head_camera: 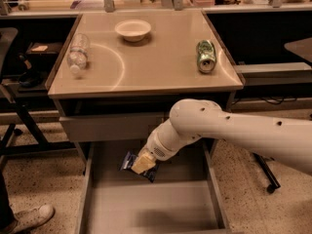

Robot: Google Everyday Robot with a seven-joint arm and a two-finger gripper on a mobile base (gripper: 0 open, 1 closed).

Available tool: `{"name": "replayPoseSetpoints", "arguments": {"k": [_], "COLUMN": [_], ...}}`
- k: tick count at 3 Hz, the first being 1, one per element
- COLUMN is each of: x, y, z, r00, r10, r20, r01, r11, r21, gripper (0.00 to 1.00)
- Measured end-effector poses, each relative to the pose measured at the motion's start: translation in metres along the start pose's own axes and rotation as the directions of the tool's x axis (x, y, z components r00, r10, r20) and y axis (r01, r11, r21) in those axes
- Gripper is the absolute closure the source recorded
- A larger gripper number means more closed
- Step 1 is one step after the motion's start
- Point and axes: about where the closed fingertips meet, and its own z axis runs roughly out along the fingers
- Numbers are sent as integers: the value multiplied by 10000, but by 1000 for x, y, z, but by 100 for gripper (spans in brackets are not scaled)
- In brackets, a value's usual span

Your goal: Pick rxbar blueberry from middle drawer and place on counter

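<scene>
Single view only, set high in front of the counter (161, 57) and tilted steeply down, facing the cluttered bench (58, 5) along the top edge. Near enough to crop the open middle drawer (146, 204) at the bottom. Catches the gripper (142, 164) below centre over that drawer, clamped on the rxbar blueberry (127, 160), with the arm (253, 133) entering from the right.
</scene>
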Motion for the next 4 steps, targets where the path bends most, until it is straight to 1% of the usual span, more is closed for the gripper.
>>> {"name": "replayPoseSetpoints", "arguments": {"k": [1, 2, 3, 4], "x": [-29, -73, -112, -136], "y": [2, -9, -31, -62], "z": [-27, -72, -111, -145], "r00": [9987, 9954, 9921, 9932], "r10": [-495, -953, -1246, -1148], "r20": [74, 70, -109, -216], "r01": [491, 939, 1245, 1166], "r11": [9978, 9891, 9760, 9656], "r21": [435, 1134, 1786, 2326], "gripper": [100, 100, 100, 100]}}
